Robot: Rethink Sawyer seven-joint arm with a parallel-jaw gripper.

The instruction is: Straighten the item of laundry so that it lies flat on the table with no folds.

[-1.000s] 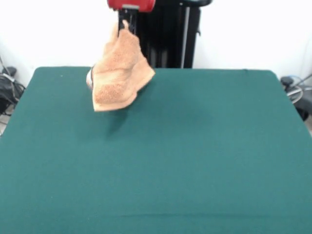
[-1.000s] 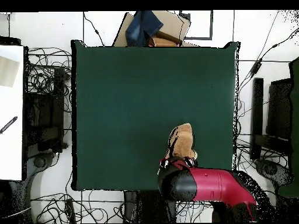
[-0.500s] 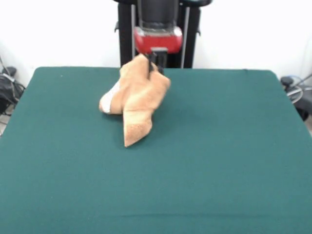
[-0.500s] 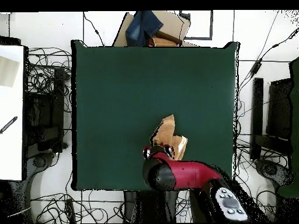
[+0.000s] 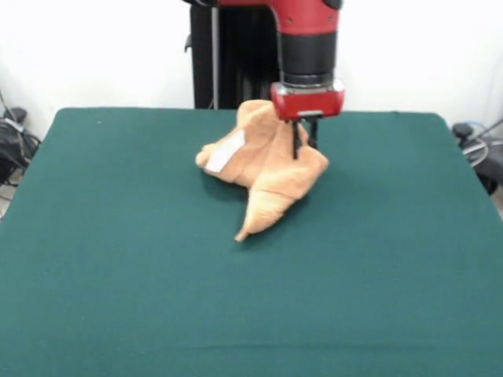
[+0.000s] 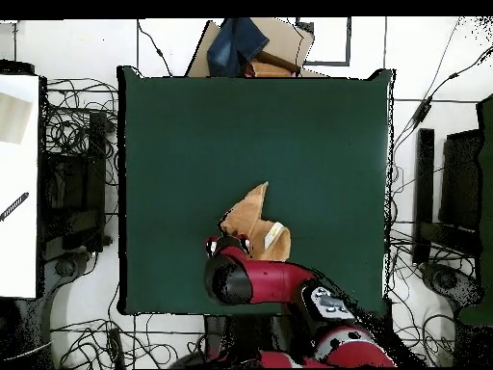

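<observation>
The orange-tan terry towel [image 5: 263, 169] is bunched and folded, hanging from my gripper [image 5: 302, 149] with its lower tip touching the dark green table [image 5: 118, 275]. A small white label shows on its left side. My gripper is shut on the towel's upper edge, in the far middle of the table, slightly right of centre in the front view. In the overhead view the towel [image 6: 252, 220] lies just beyond my gripper [image 6: 229, 243], near the table's [image 6: 193, 125] robot-side edge.
A cardboard box with blue cloth [image 6: 248, 48] sits beyond the table's far edge in the overhead view. Cables and equipment surround the table on the floor. The black pedestal [image 5: 236, 55] stands behind the table.
My gripper has carried the towel rightward in the front view, from slightly left of centre to right of centre, and lowered it. The towel's tip now touches the table.
</observation>
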